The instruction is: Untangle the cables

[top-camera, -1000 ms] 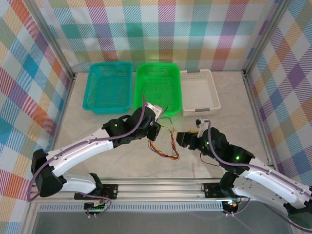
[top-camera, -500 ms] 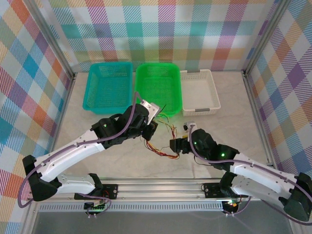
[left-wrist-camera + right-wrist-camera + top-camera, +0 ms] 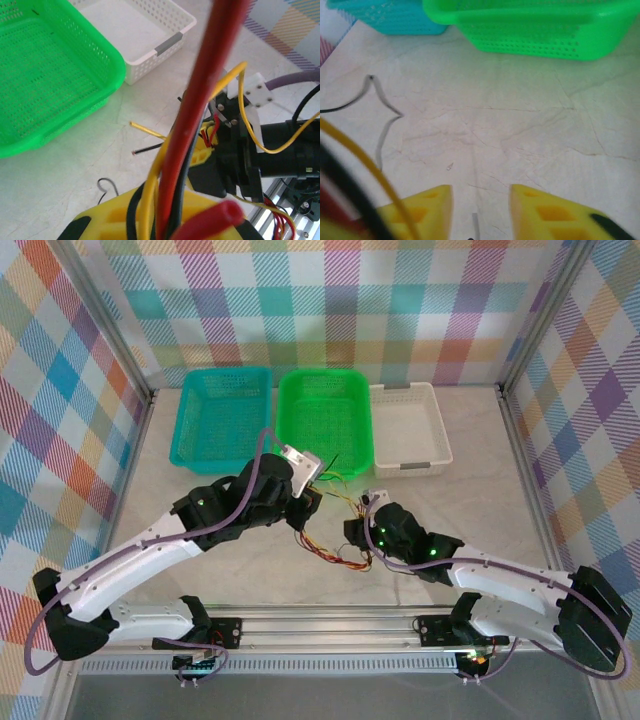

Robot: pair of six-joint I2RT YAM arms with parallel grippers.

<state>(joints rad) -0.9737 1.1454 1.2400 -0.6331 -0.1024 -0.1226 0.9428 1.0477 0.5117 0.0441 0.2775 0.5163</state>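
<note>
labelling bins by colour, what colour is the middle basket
The middle basket is bright green, seen best in the top external view.

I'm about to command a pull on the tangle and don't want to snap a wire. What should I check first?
1. Left gripper clamped on the cables: ok, red, yellow and black strands run through it.
2. Right gripper holding a strand: not ok, jaws apart, table shows between.
3. Strands inside its jaws: not ok, they pass outside one finger.
4. Loose ends free of the green basket: ok, lying on the table.
5. Where the strands cross: cannot tell, too fine.
</note>
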